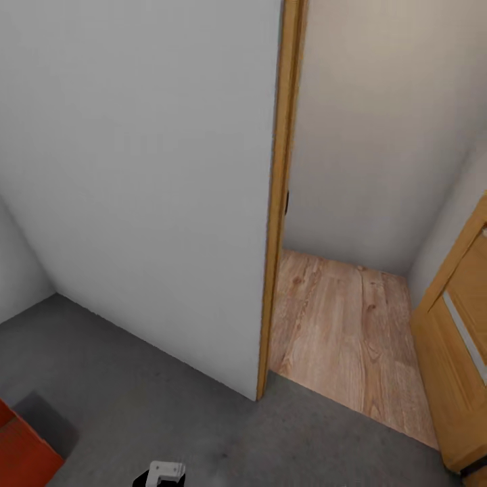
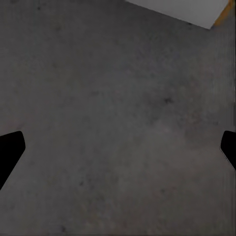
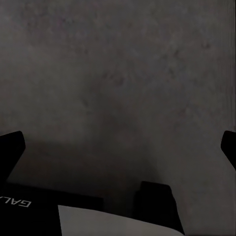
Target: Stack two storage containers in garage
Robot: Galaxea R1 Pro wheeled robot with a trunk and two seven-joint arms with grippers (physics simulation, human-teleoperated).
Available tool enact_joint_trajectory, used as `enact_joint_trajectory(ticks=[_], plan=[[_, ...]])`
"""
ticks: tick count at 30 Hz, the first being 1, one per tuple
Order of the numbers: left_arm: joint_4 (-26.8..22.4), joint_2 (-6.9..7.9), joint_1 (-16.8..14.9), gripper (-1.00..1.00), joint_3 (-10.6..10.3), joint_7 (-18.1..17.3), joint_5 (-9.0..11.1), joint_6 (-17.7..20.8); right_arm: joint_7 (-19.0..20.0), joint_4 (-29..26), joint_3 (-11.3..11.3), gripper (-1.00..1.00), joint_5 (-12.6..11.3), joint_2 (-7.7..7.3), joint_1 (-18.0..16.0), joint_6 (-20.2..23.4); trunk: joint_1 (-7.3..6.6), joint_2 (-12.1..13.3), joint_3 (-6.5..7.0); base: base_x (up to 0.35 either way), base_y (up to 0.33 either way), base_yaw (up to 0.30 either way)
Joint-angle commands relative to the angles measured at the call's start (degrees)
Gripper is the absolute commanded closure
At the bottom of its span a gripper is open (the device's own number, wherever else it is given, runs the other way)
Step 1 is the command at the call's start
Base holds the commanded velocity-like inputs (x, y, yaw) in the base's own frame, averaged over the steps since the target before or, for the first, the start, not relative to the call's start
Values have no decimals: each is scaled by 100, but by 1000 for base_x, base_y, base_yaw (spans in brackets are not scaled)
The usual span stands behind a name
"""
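Observation:
At the lower left corner of the head view, a corner of one orange-red storage container [image 1: 20, 454] stands on the dark-grey concrete floor [image 1: 169, 412] of the garage. In the left wrist view my left gripper [image 2: 118, 153] is open, its black fingertips [image 2: 10, 147] far apart over bare concrete with nothing between them. The right gripper [image 3: 118, 147] is open too, its fingertips [image 3: 11, 146] spread above the same floor, empty. The living room is out of view.
A pale-grey wall [image 1: 135, 169] ends at a wooden door frame [image 1: 276, 203]. Beyond it lies a light wood-plank floor [image 1: 345, 325], with an orange-brown door [image 1: 460, 352] at the right. Part of my own body [image 3: 73, 211] shows in the right wrist view.

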Motion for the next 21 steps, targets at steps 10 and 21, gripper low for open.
enact_joint_trajectory(ticks=[10,21], plan=[[3,2,-2,-100,-11,8,-27,-19,5,21,38,-100,10,1,-10,-29,-1,-2,23,0,0,-260],[3,3,-2,-100,-11,-12,-27,-22,10,21,38,-100,10,1,-10,-33,-1,-2,53,0,0,-260]])
